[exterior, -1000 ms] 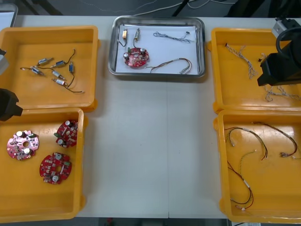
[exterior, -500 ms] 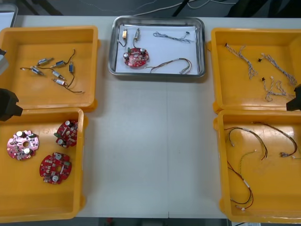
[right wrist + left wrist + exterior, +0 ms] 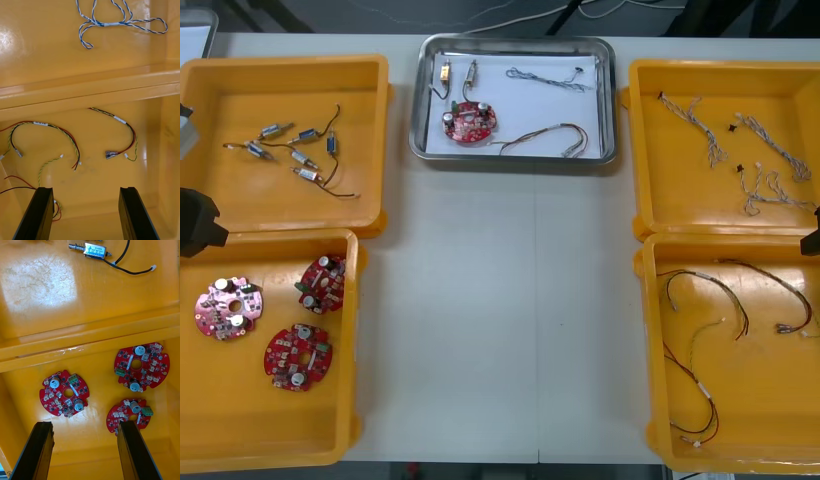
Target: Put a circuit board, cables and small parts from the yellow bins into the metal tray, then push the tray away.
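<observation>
left tool (image 3: 84, 423) and right tool (image 3: 84, 189) are hanging released over bins (image 3: 280, 425); the tray (image 3: 510, 159), sitting near the counter's (image 3: 500, 300) far edge, is risking sliding off if shoved.

Electronics workshop — yellow bins (image 3: 240, 200) of circuit boards (image 3: 297, 357), cables (image 3: 708, 283).

The left gripper (image 3: 84, 425) and right gripper (image 3: 84, 189) are fitted with flat, matte black, square-tipped fingers; a black arm housing (image 3: 195, 222) is seen mid-left in the front view.
</observation>
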You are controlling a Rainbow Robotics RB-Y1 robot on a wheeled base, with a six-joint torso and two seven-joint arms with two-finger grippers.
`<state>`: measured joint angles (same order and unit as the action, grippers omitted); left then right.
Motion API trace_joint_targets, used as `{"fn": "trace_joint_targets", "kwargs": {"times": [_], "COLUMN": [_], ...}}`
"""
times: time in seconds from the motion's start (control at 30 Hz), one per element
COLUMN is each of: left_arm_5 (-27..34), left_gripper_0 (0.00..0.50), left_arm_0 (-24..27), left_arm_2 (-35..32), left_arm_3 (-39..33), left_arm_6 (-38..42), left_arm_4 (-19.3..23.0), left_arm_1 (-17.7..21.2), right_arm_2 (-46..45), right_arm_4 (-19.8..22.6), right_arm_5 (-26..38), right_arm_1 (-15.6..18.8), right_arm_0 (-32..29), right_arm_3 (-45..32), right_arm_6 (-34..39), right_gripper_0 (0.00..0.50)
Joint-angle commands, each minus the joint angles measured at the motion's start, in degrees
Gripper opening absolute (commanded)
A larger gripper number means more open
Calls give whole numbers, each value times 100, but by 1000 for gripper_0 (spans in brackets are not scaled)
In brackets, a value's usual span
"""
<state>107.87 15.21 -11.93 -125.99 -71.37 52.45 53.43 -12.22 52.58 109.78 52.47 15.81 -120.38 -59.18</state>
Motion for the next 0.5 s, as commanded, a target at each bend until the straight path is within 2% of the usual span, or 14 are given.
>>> {"fn": "trace_joint_targets", "kwargs": {"times": [0.03, 0.2, 0.5], "left_arm_5": [41, 41, 41], "left_gripper_0": [500, 500, 500], "left_arm_0": [-97, -97, -97], "left_arm_2": [-161, -161, -161], "left_arm_3": [-136, -136, -136], "left_arm_6": [-150, -150, -150], "left_arm_4": [-50, -50, -50], "left_arm_1": [256, 256, 256], "right_arm_2": [-167, -167, -141], "right_arm_4": [-143, -284, -372], "right_arm_5": [22, 22, -282], "right_arm_1": [-220, -457, -589], "right_arm_0": [-35, -96, -325], "right_arm_3": [50, 155, 296], "right_arm_6": [-173, -322, -630], "right_gripper_0": [500, 500, 500]}}
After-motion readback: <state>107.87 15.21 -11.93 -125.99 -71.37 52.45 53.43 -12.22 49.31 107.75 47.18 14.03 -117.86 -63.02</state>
